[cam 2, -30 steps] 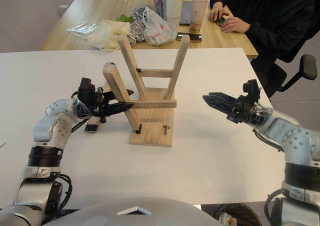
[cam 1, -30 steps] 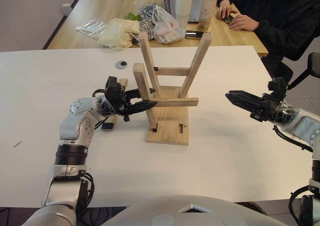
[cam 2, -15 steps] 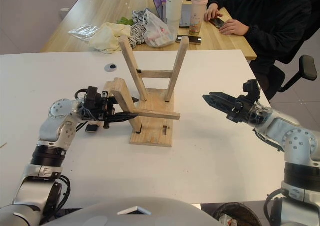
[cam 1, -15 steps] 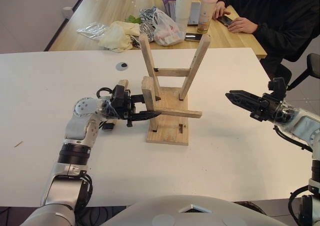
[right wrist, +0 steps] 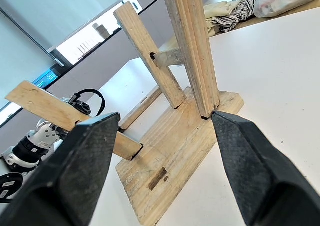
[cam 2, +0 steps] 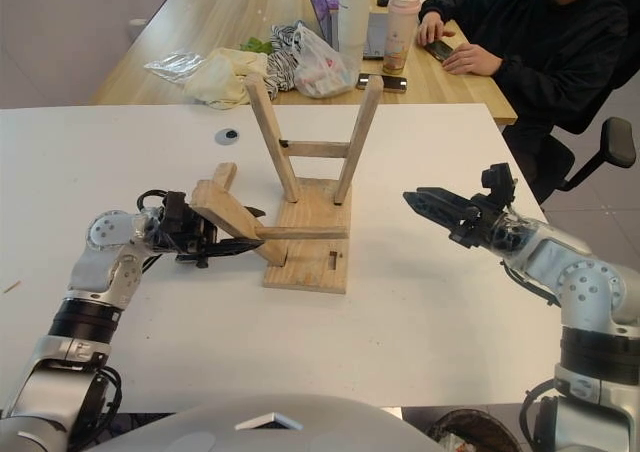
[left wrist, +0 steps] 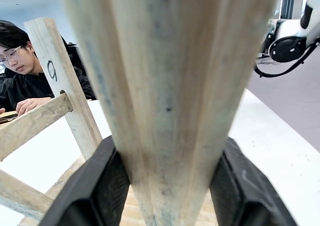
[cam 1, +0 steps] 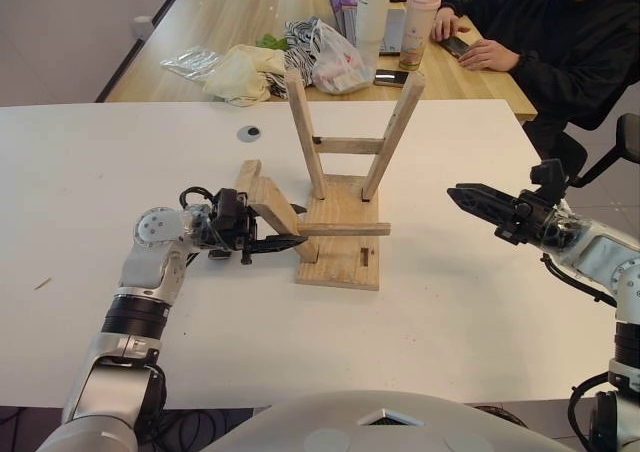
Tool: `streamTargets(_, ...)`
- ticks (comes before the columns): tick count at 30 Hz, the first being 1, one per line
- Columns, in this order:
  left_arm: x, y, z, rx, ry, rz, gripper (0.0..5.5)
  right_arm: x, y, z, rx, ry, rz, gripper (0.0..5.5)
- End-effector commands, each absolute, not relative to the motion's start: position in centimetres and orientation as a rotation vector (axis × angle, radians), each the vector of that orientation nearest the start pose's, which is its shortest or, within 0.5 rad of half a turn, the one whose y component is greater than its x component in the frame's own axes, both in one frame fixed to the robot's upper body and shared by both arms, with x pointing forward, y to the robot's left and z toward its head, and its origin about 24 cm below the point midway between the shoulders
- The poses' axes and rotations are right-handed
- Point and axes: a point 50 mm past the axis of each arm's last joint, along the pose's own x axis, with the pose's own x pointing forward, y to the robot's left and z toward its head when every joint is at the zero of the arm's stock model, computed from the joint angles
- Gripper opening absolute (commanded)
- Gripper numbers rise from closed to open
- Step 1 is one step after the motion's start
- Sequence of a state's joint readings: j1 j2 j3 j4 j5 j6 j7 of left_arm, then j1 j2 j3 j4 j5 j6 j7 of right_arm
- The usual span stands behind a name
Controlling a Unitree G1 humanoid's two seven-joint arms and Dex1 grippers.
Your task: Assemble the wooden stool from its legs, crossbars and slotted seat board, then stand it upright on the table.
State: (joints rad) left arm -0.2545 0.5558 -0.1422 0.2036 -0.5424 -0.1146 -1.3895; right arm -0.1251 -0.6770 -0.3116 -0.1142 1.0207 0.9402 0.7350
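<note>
**Wood, stiff and light: take the tilted leg low**

Wooden parts like these look stiff, light and slightly rough. I judge they will not slip much, but the joints may jam or pull out. The flat slotted seat board of pale wood (cam 1: 345,264) lies on the white table (cam 1: 450,322). Two upright wooden legs (cam 1: 305,132) stand at its twelve o'clock end. At nine o'clock the left gripper (cam 1: 282,242) pinches the tilted third leg (cam 1: 272,208), whose thin crossbar (cam 1: 348,229) points to three o'clock. The right gripper (cam 1: 463,198), fingers spread, hovers well apart at three o'clock. A hold low on the leg, close to the slot, seems best.
</note>
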Motion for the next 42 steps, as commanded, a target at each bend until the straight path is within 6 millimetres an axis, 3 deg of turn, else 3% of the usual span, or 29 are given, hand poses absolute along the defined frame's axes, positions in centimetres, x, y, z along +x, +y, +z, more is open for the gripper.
streamTargets(1,23.8,16.7,3.1,0.205,0.356,-1.432,2.03,24.3,-24.3,11.8,0.503,0.365,0.766,3.33)
streamTargets(6,25.9,16.1,5.0,0.196,0.283,-1.312,2.03,24.2,-24.3,11.5,0.51,0.364,0.747,3.33)
streamTargets(10,26.9,16.4,6.0,0.222,0.261,-1.249,2.87,24.2,-24.2,11.2,0.518,0.358,0.732,3.33)
streamTargets(14,27.0,18.3,6.0,0.291,0.305,-1.186,3.42,23.6,-24.2,10.9,0.524,0.347,0.715,3.33)
streamTargets(20,27.4,23.5,5.1,0.402,0.34,-0.825,3.42,22.9,-24.2,10.4,0.527,0.339,0.682,3.33)
streamTargets(26,28.1,26.0,4.5,0.363,0.359,-0.421,3.42,22.8,-23.9,9.9,0.542,0.343,0.672,3.33)
streamTargets(30,27.9,25.5,3.0,0.312,0.484,-0.387,3.42,22.5,-24.1,9.9,0.546,0.335,0.649,3.33)
streamTargets(34,27.6,25.1,2.8,0.276,0.568,-0.384,3.42,22.4,-24.1,9.6,0.552,0.342,0.64,3.33)
streamTargets(42,27.7,25.5,3.4,0.236,0.702,-0.359,2.25,22.2,-23.9,9.1,0.562,0.353,0.618,3.33)
